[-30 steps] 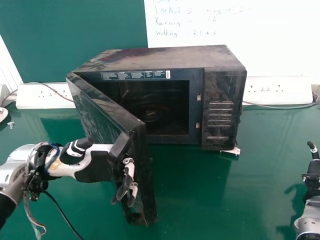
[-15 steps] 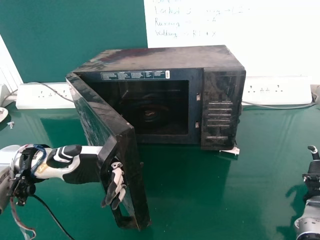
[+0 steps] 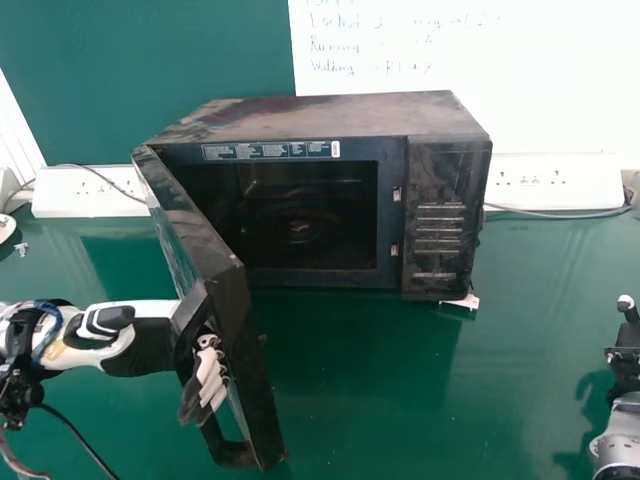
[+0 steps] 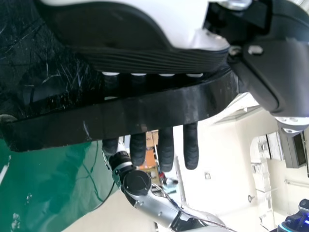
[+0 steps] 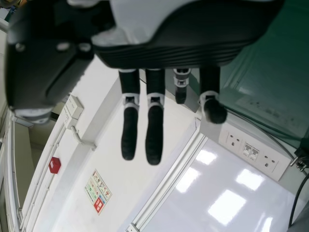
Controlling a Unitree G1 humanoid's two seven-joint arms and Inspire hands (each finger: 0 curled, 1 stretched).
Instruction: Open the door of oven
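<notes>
The door (image 3: 240,310) stands ajar at the left hand (image 3: 143,345), its handle (image 4: 130,116) between the palm and the fingers, which hook round it. The handle hides part of those fingers. Beyond the hand and to its right sits the oven (image 3: 320,118), its dark inside hard to make out. Well apart to the right, the right hand (image 3: 628,338) is open, fingers mostly straight, its arm cut off

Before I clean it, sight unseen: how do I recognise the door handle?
On the green table stands the microwave oven. Its door is swung out on the robot's left. The handle is the black bar by the door's free edge, the only part with the left hand hooked through.
</notes>
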